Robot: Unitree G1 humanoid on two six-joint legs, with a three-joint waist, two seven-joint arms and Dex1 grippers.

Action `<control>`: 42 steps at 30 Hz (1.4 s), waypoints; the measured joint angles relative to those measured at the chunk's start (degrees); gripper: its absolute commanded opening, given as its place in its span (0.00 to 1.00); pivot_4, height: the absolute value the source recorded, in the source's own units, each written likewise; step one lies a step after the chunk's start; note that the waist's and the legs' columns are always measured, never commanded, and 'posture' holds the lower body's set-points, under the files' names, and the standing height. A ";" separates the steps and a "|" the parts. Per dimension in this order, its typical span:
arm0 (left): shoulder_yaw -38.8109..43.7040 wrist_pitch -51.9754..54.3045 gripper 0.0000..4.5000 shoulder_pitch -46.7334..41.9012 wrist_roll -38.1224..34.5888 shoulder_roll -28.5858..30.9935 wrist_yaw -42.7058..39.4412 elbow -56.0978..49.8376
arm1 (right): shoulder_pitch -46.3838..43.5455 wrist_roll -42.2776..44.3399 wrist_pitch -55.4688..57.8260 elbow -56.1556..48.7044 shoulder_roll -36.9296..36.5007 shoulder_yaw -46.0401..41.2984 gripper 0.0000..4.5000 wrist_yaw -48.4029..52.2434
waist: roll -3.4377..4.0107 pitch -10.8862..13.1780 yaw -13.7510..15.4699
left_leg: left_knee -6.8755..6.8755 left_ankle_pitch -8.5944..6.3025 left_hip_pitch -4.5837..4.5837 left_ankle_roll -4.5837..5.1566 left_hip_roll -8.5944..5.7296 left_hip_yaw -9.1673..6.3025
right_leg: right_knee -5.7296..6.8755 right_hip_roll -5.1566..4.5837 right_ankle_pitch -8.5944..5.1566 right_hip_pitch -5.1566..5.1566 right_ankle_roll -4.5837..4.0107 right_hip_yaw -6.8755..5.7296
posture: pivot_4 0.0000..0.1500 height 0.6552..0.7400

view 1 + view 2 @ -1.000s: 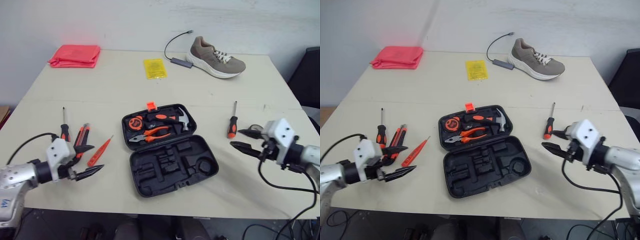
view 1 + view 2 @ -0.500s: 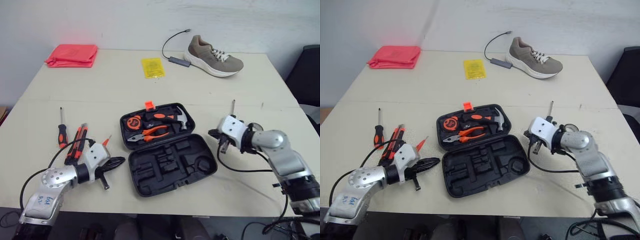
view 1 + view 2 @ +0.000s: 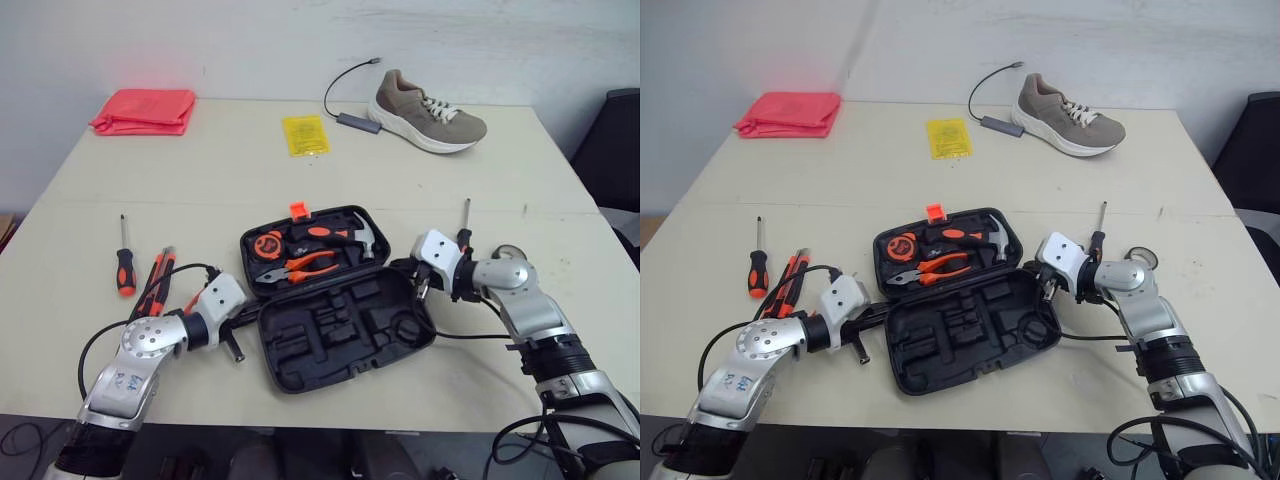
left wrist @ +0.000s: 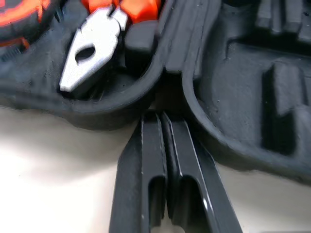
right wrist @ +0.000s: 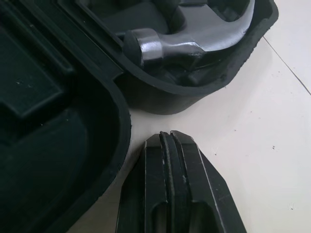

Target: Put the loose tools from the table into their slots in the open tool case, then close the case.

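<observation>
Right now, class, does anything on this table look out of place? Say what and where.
A shoe sits at the far side of the table, unrelated to the tool kit. Several screwdrivers also lie loose outside the tool case.

Silver arms (image 3: pixel 135 352), black cables (image 3: pixel 470 337), black claws (image 4: pixel 163 119) (image 5: pixel 167 138)

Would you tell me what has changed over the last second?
Both arms swung inward to the tool case: the left gripper now sits at its left hinge gap, the right gripper beside its hammer corner. Their jaws went from open to shut, holding nothing. The case and loose screwdrivers stayed put.
</observation>
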 measured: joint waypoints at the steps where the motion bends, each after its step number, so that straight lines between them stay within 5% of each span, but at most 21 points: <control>1: -0.26 -0.10 0.01 -0.78 0.12 -0.02 -0.28 0.70 | 0.38 0.30 0.01 -0.16 -0.22 -0.43 0.00 0.78 | 0.00 0.00 0.08 | 0.00 0.00 0.00 0.00 0.00 0.00 | 0.00 0.00 0.00 0.00 0.00 -0.01 | 1.00 1.00; 11: -3.13 -2.61 0.01 -9.41 3.17 -1.01 -4.47 9.22 | 11.30 6.36 2.85 -10.19 -3.02 -5.45 0.00 7.62 | 0.01 -0.01 1.30 | 0.04 0.00 0.01 0.00 -0.13 0.05 | 0.03 0.02 0.01 -0.01 0.03 0.05 | 1.00 1.00; 23: -4.02 -7.16 0.01 -12.65 5.36 -1.25 -7.88 14.11 | 25.11 7.56 8.94 -27.45 -5.11 -8.49 0.00 4.72 | 0.01 -0.01 1.58 | 0.06 -0.03 -0.01 0.04 -0.21 0.01 | 0.02 -0.03 0.03 0.01 0.05 0.04 | 1.00 1.00; 42: -2.88 -6.84 0.01 -7.30 3.93 -0.81 -9.45 8.65 | 23.42 3.74 3.65 -23.84 -5.37 -8.46 0.00 -0.36 | 0.01 -0.01 1.33 | 0.05 -0.06 0.02 0.05 -0.17 0.08 | -0.01 0.02 0.03 0.00 0.05 0.11 | 1.00 1.00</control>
